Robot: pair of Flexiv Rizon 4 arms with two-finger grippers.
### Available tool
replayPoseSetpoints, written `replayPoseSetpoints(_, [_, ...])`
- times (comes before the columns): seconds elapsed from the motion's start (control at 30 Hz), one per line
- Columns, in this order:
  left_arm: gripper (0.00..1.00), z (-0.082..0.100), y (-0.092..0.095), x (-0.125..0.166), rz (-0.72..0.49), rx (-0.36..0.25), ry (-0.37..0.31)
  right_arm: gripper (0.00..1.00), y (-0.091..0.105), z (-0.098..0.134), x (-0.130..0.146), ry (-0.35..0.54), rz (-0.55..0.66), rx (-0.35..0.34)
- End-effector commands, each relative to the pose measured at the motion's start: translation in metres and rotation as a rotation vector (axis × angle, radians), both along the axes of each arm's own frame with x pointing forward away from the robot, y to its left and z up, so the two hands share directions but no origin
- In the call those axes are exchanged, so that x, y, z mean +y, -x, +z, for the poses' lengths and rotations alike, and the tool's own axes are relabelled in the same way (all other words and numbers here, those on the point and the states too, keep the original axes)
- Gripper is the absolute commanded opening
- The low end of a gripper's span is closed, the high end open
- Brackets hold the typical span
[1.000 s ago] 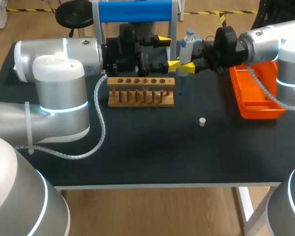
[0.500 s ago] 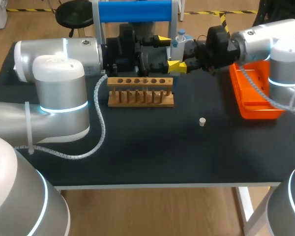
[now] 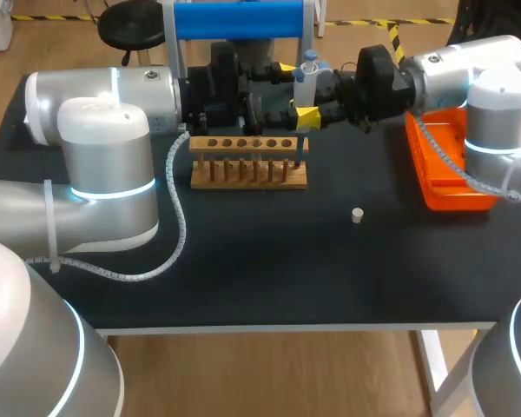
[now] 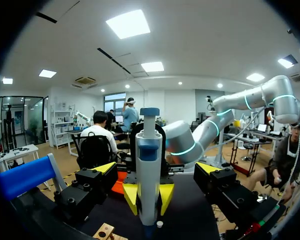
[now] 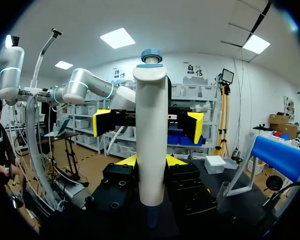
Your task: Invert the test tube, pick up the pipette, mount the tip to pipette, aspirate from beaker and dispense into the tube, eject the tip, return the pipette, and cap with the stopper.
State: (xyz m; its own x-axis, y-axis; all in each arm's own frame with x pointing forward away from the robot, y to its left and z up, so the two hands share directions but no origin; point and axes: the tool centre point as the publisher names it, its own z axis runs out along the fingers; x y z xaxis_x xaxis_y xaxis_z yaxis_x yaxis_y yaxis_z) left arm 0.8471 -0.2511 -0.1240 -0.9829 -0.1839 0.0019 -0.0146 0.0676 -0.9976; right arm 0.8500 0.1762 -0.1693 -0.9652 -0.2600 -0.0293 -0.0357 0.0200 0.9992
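The right gripper (image 5: 150, 161) grasps the pipette (image 5: 151, 135) upright, at 1 o'clock from the wooden rack (image 3: 248, 161). The left gripper (image 4: 156, 168) is released, its fingers wide apart on both sides of the pipette.

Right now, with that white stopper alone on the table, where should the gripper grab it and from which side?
Probably from straight above, pinching the stopper across its sides. It sits low on the table with open space around it, so a sideways approach offers little to grip.
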Motion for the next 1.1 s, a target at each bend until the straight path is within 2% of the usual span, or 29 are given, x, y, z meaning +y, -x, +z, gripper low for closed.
replayPoseSetpoints(0.03, [1.00,0.0006,0.0004,-0.0006,0.002,0.001,-0.001,0.00,0.0027,-0.0006,0.0022,-0.005,-0.012,-0.006])
replayPoseSetpoints(0.1, [1.00,0.0006,0.0004,-0.0006,0.002,0.001,-0.001,0.00,0.0026,-0.0002,0.0024,-0.009,-0.017,-0.008])
replayPoseSetpoints(0.13, [0.80,0.0006,0.0004,-0.0006,0.002,0.001,-0.001,0.00,0.0023,0.0002,0.0024,-0.010,-0.019,-0.009])
replayPoseSetpoints(0.17, [0.50,0.0006,0.0004,-0.0006,0.002,0.001,-0.001,0.00,0.0023,0.0003,0.0023,-0.011,-0.020,-0.008])
replayPoseSetpoints(0.23, [0.44,0.0006,0.0004,-0.0006,0.002,0.001,-0.001,0.00,0.0021,0.0005,0.0023,-0.011,-0.022,-0.008])
replayPoseSetpoints(0.27, [0.28,0.0006,0.0004,-0.0006,0.002,0.001,-0.001,0.00,0.0020,0.0006,0.0023,-0.011,-0.023,-0.008])
replayPoseSetpoints(0.3, [0.17,0.0006,0.0004,-0.0006,0.002,0.001,-0.001,0.00,0.0019,0.0008,0.0024,-0.012,-0.023,-0.008])
replayPoseSetpoints(0.37, [0.11,0.0006,0.0004,-0.0006,0.002,0.001,-0.001,0.00,0.0015,0.0012,0.0029,-0.014,-0.022,-0.007])
replayPoseSetpoints(0.4, [0.05,0.0006,0.0004,-0.0006,0.002,0.001,-0.001,0.00,0.0014,0.0013,0.0032,-0.015,-0.020,-0.005])
replayPoseSetpoints(0.47, [0.04,0.0006,0.0004,-0.0006,0.002,0.001,-0.001,0.00,0.0015,0.0014,0.0040,-0.014,-0.015,-0.004])
replayPoseSetpoints(0.5, [0.00,0.0006,0.0004,-0.0006,0.002,0.001,-0.001,0.00,0.0015,0.0013,0.0041,-0.014,-0.015,-0.004])
replayPoseSetpoints(1.0, [0.00,0.0006,0.0004,-0.0006,0.002,0.001,-0.001,0.00,0.0009,0.0012,0.0050,-0.004,-0.007,-0.004])
replayPoseSetpoints(1.03, [0.00,0.0006,0.0004,-0.0006,0.002,0.001,-0.001,0.17,0.0010,0.0013,0.0048,-0.004,-0.007,-0.003])
replayPoseSetpoints(1.07, [0.00,0.0006,0.0004,-0.0006,0.002,0.001,-0.001,0.42,0.0012,0.0011,0.0037,-0.002,-0.006,-0.002])
replayPoseSetpoints(1.1, [0.00,0.0006,0.0004,-0.0006,0.002,0.001,-0.001,0.75,0.0014,0.0011,0.0026,0.000,-0.006,-0.001])
